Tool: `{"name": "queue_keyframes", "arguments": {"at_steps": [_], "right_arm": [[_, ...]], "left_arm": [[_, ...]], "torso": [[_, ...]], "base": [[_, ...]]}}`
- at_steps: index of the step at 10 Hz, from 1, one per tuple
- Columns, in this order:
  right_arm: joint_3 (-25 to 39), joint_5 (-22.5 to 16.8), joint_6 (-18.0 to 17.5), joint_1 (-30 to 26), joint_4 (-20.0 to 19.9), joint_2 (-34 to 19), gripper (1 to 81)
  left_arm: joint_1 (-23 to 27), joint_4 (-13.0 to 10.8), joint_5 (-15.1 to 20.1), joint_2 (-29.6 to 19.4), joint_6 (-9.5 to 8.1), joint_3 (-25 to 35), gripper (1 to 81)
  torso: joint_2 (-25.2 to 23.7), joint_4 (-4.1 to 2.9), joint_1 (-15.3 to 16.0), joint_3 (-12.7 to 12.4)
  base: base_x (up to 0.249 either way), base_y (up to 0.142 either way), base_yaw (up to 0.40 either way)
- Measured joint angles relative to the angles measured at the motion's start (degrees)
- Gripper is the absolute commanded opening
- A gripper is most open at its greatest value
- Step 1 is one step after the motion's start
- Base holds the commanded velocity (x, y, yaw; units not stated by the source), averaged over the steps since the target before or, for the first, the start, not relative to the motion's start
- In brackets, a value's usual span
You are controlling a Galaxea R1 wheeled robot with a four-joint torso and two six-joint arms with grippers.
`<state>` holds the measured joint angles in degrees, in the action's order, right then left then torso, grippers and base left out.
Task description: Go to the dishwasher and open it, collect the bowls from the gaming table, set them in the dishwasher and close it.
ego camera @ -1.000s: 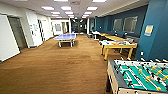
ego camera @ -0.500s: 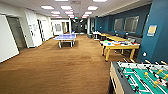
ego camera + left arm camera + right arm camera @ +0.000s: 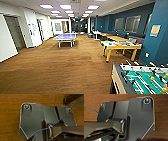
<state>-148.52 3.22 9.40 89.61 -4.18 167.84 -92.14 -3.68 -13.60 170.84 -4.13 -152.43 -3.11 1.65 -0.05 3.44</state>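
Gripper: unseen in head view | gaming table (image 3: 121, 45) ahead right, bowls (image 3: 111, 44) on it

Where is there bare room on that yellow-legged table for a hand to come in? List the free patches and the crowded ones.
The gaming table is crowded: bowls and colourful sheets cover most of its top; any bare patch is too blurred to tell. Open wood floor lies between it, the blue ping-pong table and the foosball table, so its near side is free to approach.

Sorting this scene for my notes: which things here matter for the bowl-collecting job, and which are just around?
Job:
gaming table, yellow-edged, at the right
bowls, bright ones on it

Just around:
foosball table, near right
blue table-tennis table, farther back
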Motion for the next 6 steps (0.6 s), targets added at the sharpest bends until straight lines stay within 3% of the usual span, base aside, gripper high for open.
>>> {"name": "queue_keyframes", "arguments": {"at_steps": [3,6], "right_arm": [[-0.05,0.77,0.00,-1.46,0.05,-0.01,81.1],[-0.02,-0.24,0.00,0.60,0.20,0.05,81.1]], "left_arm": [[1.16,0.00,-0.39,-0.02,0.00,0.00,81.1],[-0.76,0.00,0.52,0.09,0.00,0.00,81.1]], "torso": [[0.05,0.00,0.15,0.02],[-0.02,0.00,0.06,0.02]], "base": [[0.229,0.000,0.000],[0.248,0.000,0.000]]}}
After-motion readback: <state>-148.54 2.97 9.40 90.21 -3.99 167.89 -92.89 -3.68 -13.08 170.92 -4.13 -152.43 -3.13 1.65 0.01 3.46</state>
